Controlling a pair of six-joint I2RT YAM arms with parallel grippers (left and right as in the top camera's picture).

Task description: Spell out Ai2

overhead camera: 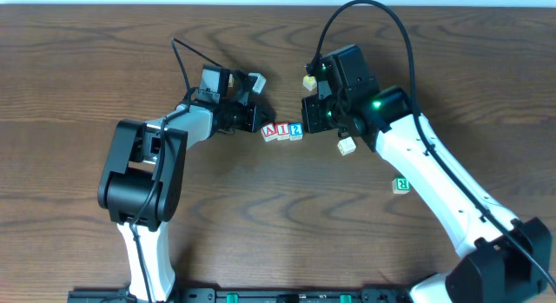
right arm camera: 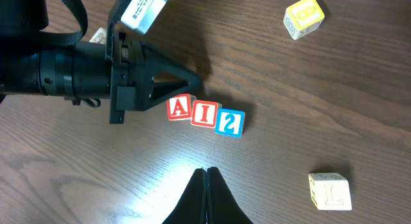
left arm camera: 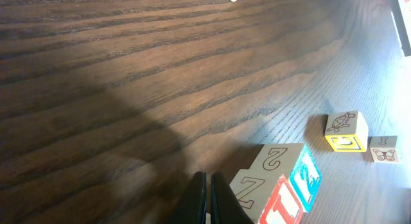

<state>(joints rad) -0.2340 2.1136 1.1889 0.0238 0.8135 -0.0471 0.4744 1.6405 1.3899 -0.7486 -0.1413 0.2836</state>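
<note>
Cubes, then: where?

Lined up in one tight row near mid-table, between the two arms. A cube (right arm camera: 179, 109) touching I cube (right arm camera: 205, 113), in turn touching 2 cube (right arm camera: 230, 122). Read A, I, 2 from left to right in the right wrist view, letters upright there. White letters on red for the first two, white numeral on blue for the third.

Left gripper?

Left gripper (right arm camera: 192, 85) pressed together, pinching nothing. Tapered tip right at the upper edge of the A cube; touching or barely off it, cannot tell. In the left wrist view, fingers (left arm camera: 200, 201) flat against each other, low over the wood, just beside the near end of the row.

And the right one?

Right gripper (right arm camera: 205, 172) likewise pressed together and empty. Hangs near the row on the side facing away from the left arm, aimed roughly at the I cube, clearly apart from it.

Anything else about?

Yellow cube (right arm camera: 304, 17) well apart from the row, up beyond the 2 cube. Whitish L cube (right arm camera: 329, 190) off on the other side, also well apart. Green R cube (overhead camera: 401, 184) farther out, beside the right arm. All on a dark wooden table (overhead camera: 69, 60).
</note>
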